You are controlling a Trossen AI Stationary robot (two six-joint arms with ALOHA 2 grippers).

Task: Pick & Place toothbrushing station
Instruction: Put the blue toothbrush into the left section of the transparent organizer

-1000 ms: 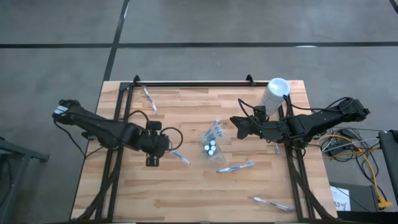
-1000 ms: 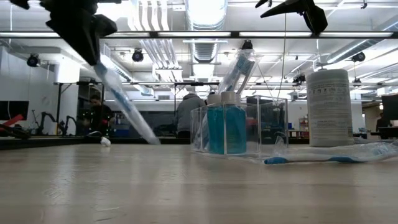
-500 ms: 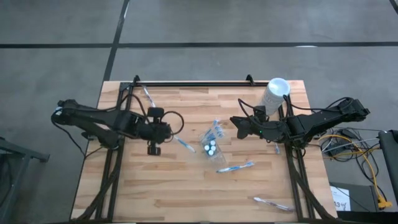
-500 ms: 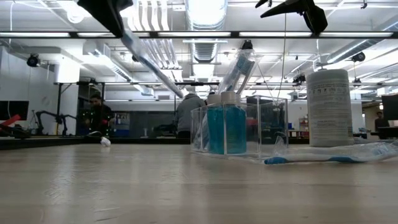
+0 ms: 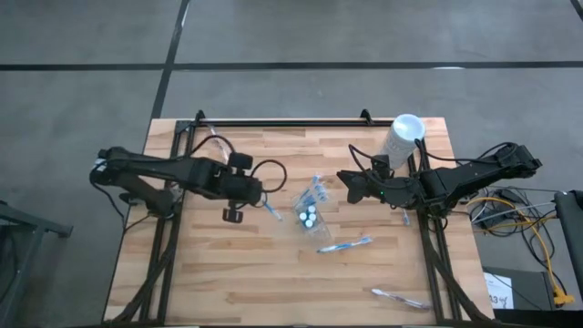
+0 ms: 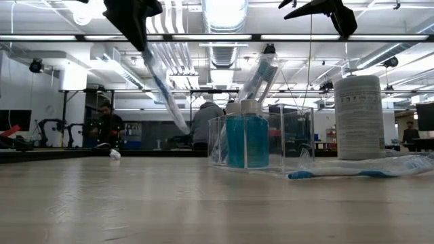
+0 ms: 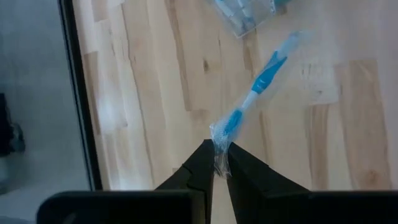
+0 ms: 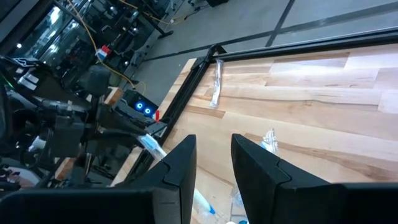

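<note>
My left gripper (image 5: 259,194) is shut on a wrapped blue-and-white toothbrush (image 7: 258,90), held above the table just left of the clear plastic box (image 5: 310,208). The box stands on the table's middle. It holds small blue white-capped tubes (image 6: 247,139) and upright toothbrushes (image 6: 261,76). My right gripper (image 5: 346,185) is open and empty, up in the air just right of the box. More wrapped toothbrushes lie flat at the far left (image 5: 217,144), right of the middle (image 5: 344,244) and at the near right (image 5: 399,298). My left gripper pinches the toothbrush's wrapper at one end (image 7: 219,138) between its two fingertips. The fingers come from the table's left, slanting down. The toothbrush hangs slanting below them toward the box (image 6: 165,88), clear of the table.
A tall white cylinder (image 5: 404,138) stands at the far right corner, beside my right arm. A black rail (image 5: 282,122) runs along the far edge. Bare wood lies in the near left part of the table (image 5: 200,282). People show in the room beyond (image 6: 108,125).
My left gripper has gone up and toward the table's right and far side, nearer the box, still shut on the toothbrush. The toothbrush's lower end has come up off the table, and it now hangs more steeply.
</note>
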